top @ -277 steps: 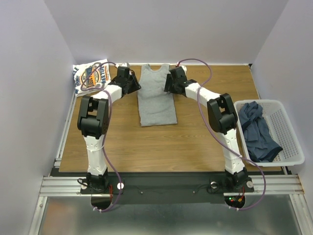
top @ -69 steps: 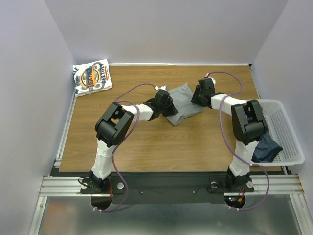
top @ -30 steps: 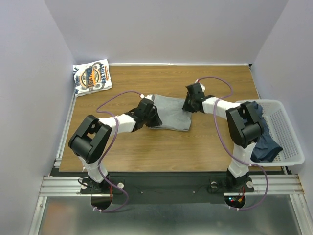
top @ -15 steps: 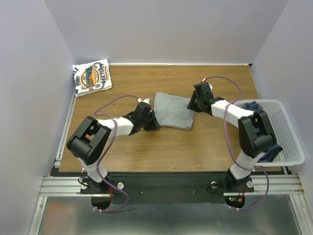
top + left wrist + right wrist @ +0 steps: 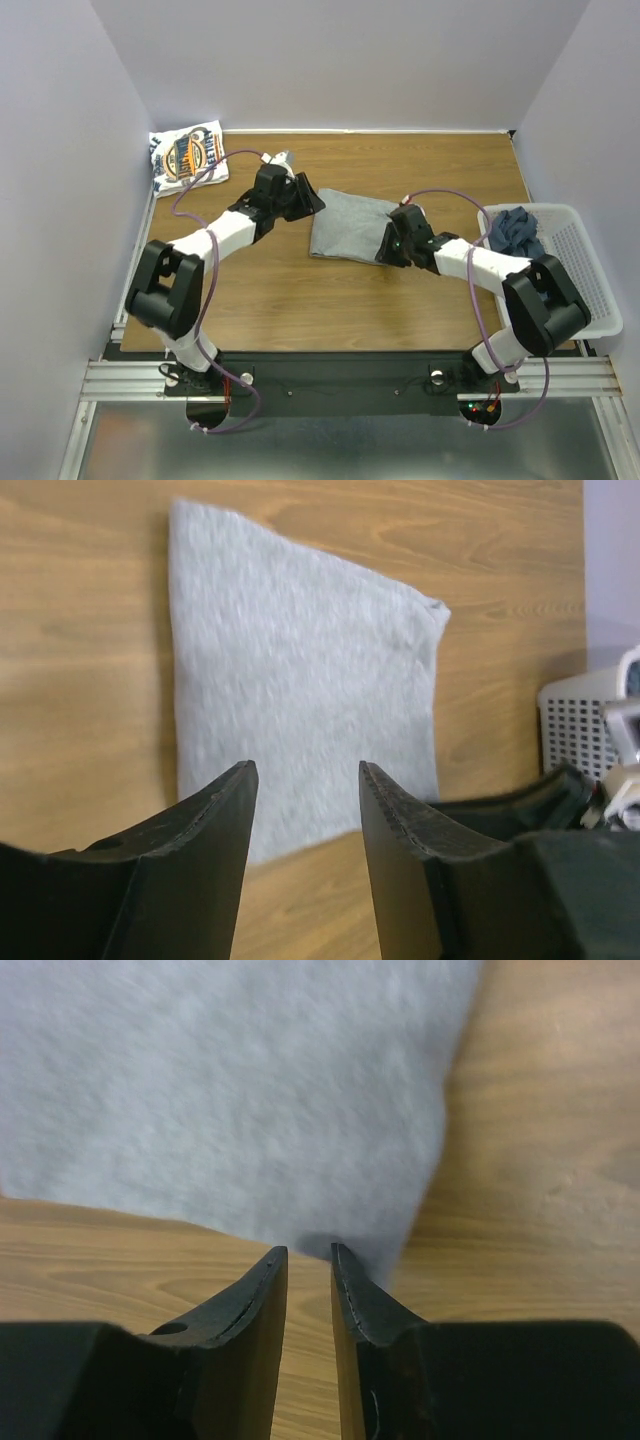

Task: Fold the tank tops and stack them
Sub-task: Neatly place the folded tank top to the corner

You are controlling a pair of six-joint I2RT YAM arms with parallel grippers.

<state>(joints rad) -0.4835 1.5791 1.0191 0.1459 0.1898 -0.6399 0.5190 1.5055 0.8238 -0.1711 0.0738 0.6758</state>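
The light grey tank top [image 5: 348,225] lies folded into a flat rectangle on the middle of the table. It also shows in the left wrist view [image 5: 300,680] and the right wrist view [image 5: 250,1090]. My left gripper [image 5: 312,204] is open and empty, just off the cloth's far left edge [image 5: 305,770]. My right gripper [image 5: 386,250] sits low at the cloth's near right corner, jaws a narrow gap apart with bare wood between them [image 5: 305,1252]. The white printed tank top [image 5: 188,158] lies folded at the far left corner. Dark slate-blue tank tops [image 5: 512,232] lie in the basket.
The white mesh basket [image 5: 578,290] stands at the table's right edge and also shows in the left wrist view [image 5: 580,720]. My right arm [image 5: 520,800] shows at the lower right of the left wrist view. Walls close in the table on three sides.
My left gripper has moved from the cloth's near left side up to its far left edge. My right gripper has moved from the far right edge down to the near right corner.
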